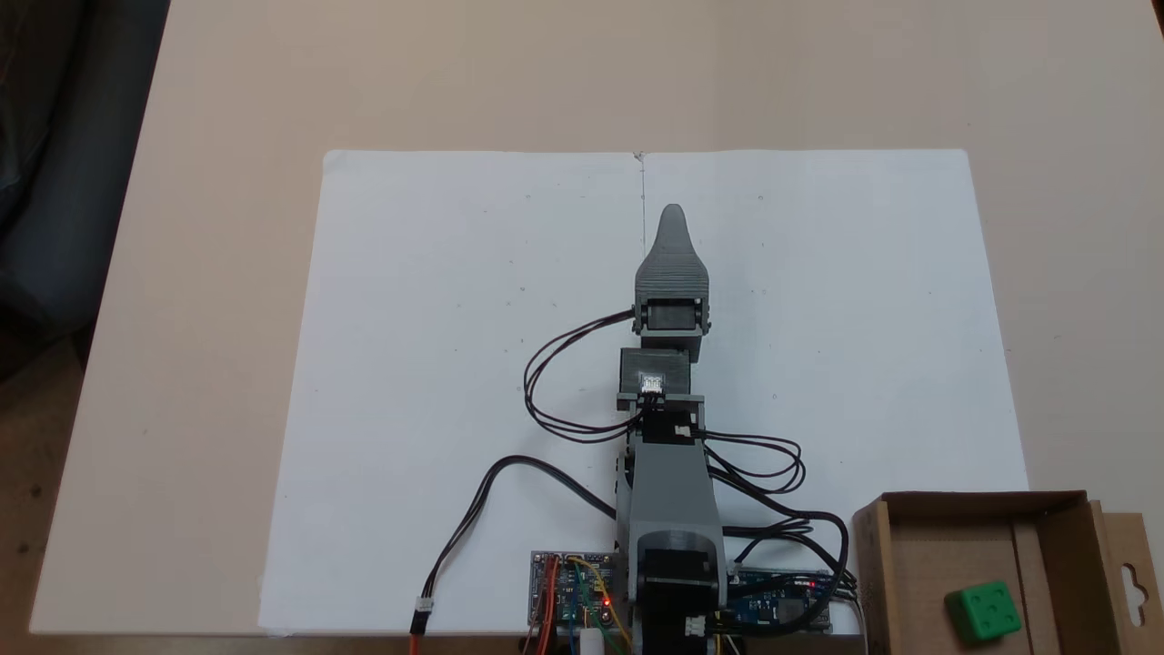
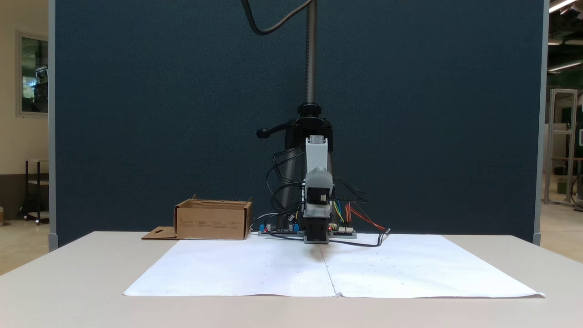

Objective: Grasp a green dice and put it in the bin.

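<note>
The green dice (image 1: 984, 611) lies inside the bin (image 1: 1062, 544), a brown cardboard box at the lower right of the fixed view from above. In the fixed view from the front, the bin (image 2: 213, 223) stands left of the arm's base and its walls hide the dice. My gripper (image 1: 673, 215) stretches forward over the white paper, far from the bin, with nothing seen in it. Only one grey tip shows from above. From the front the gripper (image 2: 317, 240) sits well above the table, dark and small, and no gap can be made out.
A white paper sheet (image 1: 436, 364) covers the middle of the beige table (image 1: 227, 109). Black cables (image 1: 555, 382) loop beside the arm, and circuit boards (image 1: 573, 591) sit at its base. A camera pole (image 2: 311, 50) rises behind the arm before a dark partition.
</note>
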Robot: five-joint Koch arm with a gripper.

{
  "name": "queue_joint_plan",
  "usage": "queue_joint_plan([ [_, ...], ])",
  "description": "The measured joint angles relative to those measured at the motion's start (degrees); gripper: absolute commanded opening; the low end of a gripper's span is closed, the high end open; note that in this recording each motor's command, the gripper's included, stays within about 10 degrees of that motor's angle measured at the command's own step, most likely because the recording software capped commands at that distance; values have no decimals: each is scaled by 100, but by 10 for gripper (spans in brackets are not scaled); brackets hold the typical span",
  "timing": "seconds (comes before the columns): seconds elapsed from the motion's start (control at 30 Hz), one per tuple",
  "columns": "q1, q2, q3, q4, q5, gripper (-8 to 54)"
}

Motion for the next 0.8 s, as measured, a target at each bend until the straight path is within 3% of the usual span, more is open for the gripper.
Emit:
queue_joint_plan([
  [0.4, -44, 9, 97, -1881, 0, 469],
  [0.8, -53, 9, 97, -2004, 0, 468],
])
